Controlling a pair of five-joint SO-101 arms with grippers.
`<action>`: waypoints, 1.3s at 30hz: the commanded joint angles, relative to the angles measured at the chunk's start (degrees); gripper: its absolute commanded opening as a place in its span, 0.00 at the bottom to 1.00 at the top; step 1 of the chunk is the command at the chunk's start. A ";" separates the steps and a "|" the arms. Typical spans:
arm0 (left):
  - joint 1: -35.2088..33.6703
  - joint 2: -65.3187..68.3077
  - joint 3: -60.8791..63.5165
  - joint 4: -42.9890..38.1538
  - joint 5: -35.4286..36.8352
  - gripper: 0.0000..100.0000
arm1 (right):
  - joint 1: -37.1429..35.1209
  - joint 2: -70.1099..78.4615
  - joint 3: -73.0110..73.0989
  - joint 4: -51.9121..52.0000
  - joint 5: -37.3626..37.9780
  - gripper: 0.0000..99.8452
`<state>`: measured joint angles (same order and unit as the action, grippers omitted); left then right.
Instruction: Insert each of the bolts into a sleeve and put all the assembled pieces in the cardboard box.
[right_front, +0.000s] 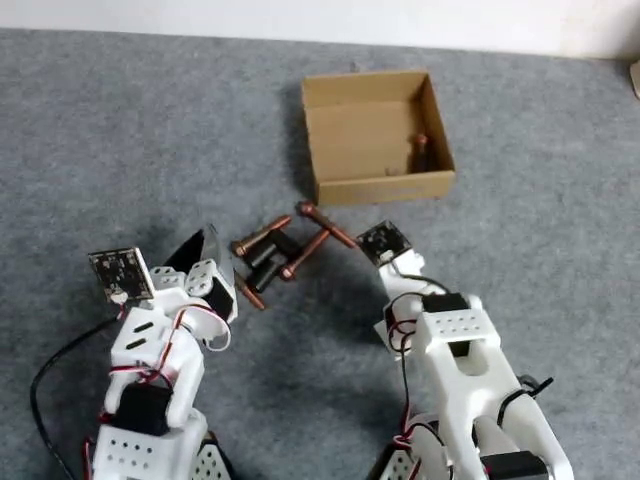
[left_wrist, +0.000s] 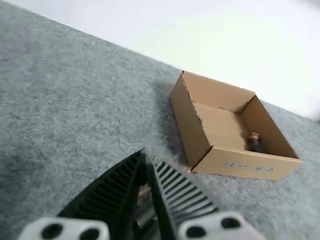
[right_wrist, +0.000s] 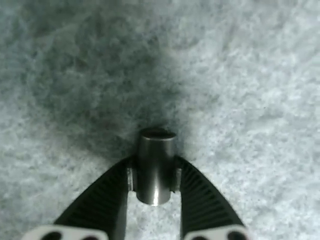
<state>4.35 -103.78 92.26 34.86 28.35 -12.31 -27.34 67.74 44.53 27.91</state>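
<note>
The right hand grips a dark sleeve, open end outward, probably to receive a bolt. The left hand is closed and empty. Loose bolts lie just beyond, near the cardboard box, which holds one assembled piece.

Grey tabletop. Cardboard box at 12-1 o'clock, open, with one assembled piece at its 3 o'clock inner wall. At centre, three copper bolts lie crossed over dark sleeves, just below the box. Left arm at 7 o'clock, its fingers beside the pile, a bolt poking out there. Right arm at 5 o'clock.
</note>
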 joint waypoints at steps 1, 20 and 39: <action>-0.22 -0.57 -9.54 8.00 -0.09 0.01 | 0.22 -0.22 0.48 -0.48 -0.53 0.01; 0.31 84.97 -44.00 2.20 21.36 0.01 | 3.38 0.13 0.48 -2.42 -4.92 0.01; 3.65 85.85 -46.46 16.97 27.60 0.01 | 3.56 0.13 0.57 -2.51 -4.92 0.01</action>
<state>7.08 -17.71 46.37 51.56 55.69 -9.85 -27.34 68.44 43.03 23.52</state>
